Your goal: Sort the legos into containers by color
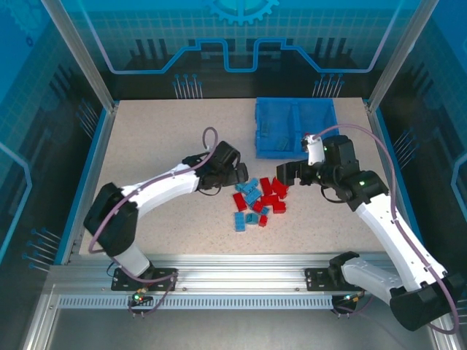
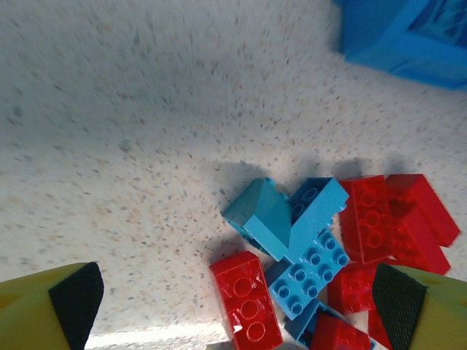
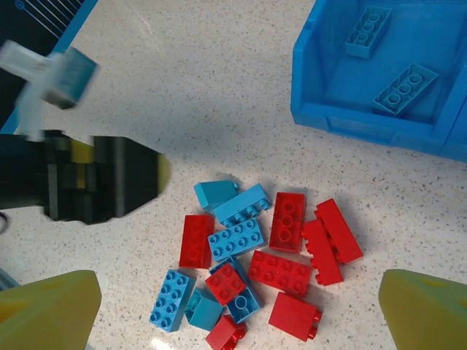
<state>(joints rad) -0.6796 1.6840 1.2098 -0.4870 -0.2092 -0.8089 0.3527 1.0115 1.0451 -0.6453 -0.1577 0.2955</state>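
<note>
Reaching in well above the table from either side, left gripper [image 1: 237, 175] and right gripper [image 1: 284, 173] stand spread wide, empty, flanking legos [image 1: 257, 200] lying at mixed angles.

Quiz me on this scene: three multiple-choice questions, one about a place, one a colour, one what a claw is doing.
1. Where are the loose bricks?
A. on the table between the left gripper and right gripper
B. inside the bin
C. on the metal rail

2. What colour are the two bricks in the bin?
A. red
B. yellow
C. light blue

3. How is the left gripper?
A. shut on a red brick
B. open, holding nothing
C. shut on a blue brick

Answers: 1A, the pile lies between them; 2C, the right wrist view shows it; 3B, its fingers stand wide apart.
</note>
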